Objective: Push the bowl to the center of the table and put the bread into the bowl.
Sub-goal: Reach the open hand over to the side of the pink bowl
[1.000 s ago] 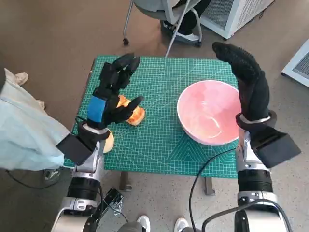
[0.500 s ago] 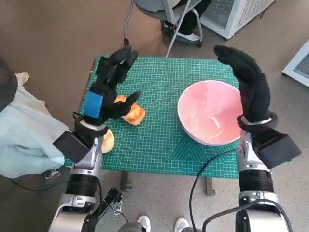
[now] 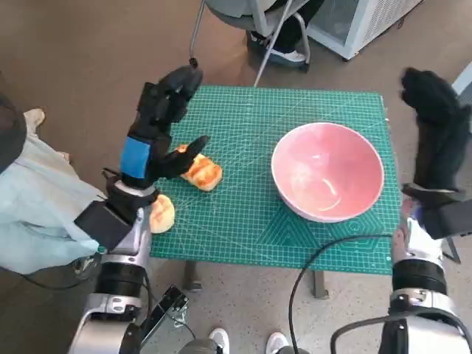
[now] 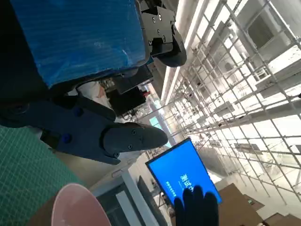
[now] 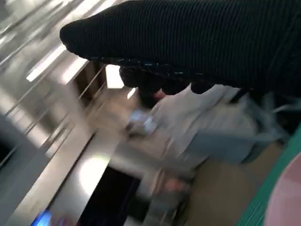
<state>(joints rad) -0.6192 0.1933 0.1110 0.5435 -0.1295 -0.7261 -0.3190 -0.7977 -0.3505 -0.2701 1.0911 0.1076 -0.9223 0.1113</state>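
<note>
The pink bowl (image 3: 328,181) stands on the right half of the green mat (image 3: 251,125); its rim (image 4: 75,207) also shows in the left wrist view. A bread roll (image 3: 202,172) lies on the mat's left part, and a second roll (image 3: 161,214) sits at the front left edge. My left hand (image 3: 158,129) hovers over the left side with fingers spread and its thumb high above the table, holding nothing. My right hand (image 3: 440,125) is raised off the table's right edge, beside the bowl and apart from it, fingers straight and empty.
A chair base (image 3: 251,37) stands beyond the table's far edge. A person in a pale garment (image 3: 37,199) is close at the left. A white cabinet (image 3: 354,22) is at the back right. A black cable (image 3: 324,258) runs over the front edge.
My right hand has swung right, away from the bowl to beyond the table's edge. My left hand has barely moved. Bowl and rolls have not moved.
</note>
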